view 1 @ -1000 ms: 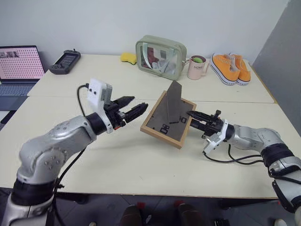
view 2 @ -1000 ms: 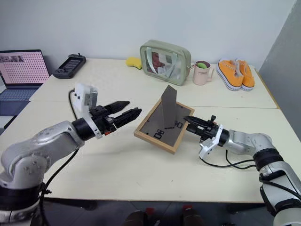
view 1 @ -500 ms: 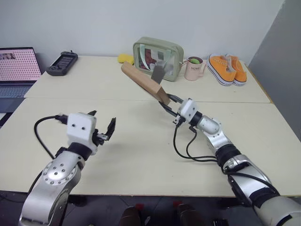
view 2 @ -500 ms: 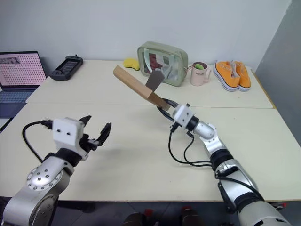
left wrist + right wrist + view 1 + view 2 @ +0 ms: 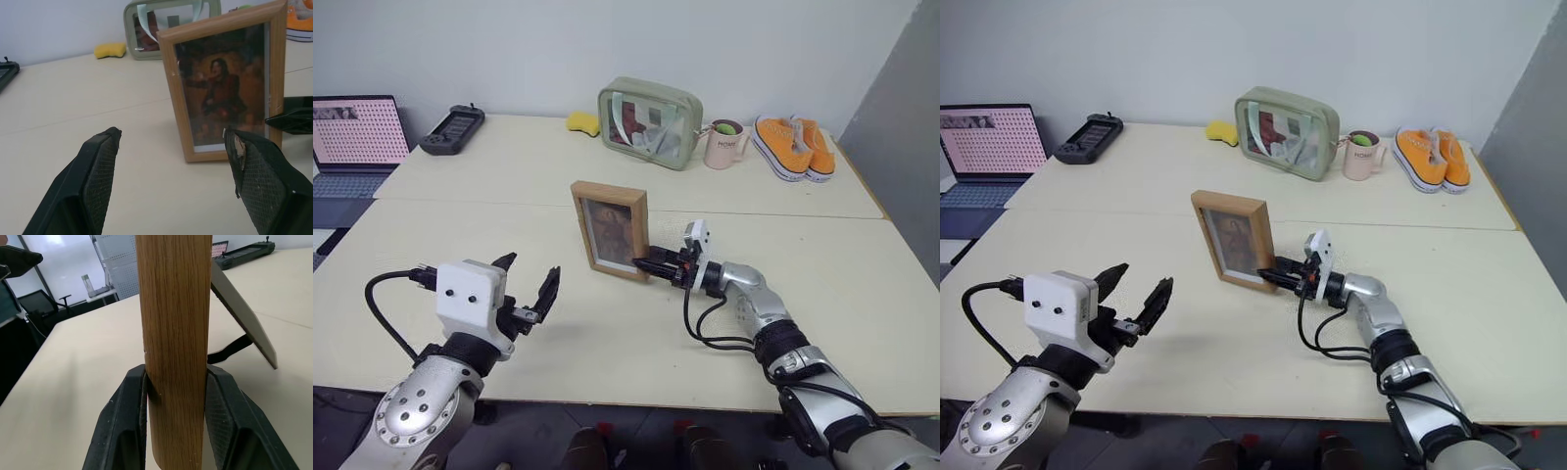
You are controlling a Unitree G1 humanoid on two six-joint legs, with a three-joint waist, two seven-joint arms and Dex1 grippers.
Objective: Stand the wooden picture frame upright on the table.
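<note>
The pale table (image 5: pixel 607 338) runs toward a white wall. Nearest, the left gripper (image 5: pixel 530 291) hovers with fingers spread wide, holding nothing. Beyond it, mid-table, the wooden picture frame (image 5: pixel 610 229) stands upright, portrait facing the robot, its lower right edge pinched by the right gripper (image 5: pixel 649 264)

Plain white rear wall (image 5: pixel 509 39); grey partition (image 5: pixel 901 127) at right. A second cream bench (image 5: pixel 509 166) abuts behind, seam visible. Dark floor (image 5: pixel 636 441) below the front edge. Lighting even, shadows soft.
</note>
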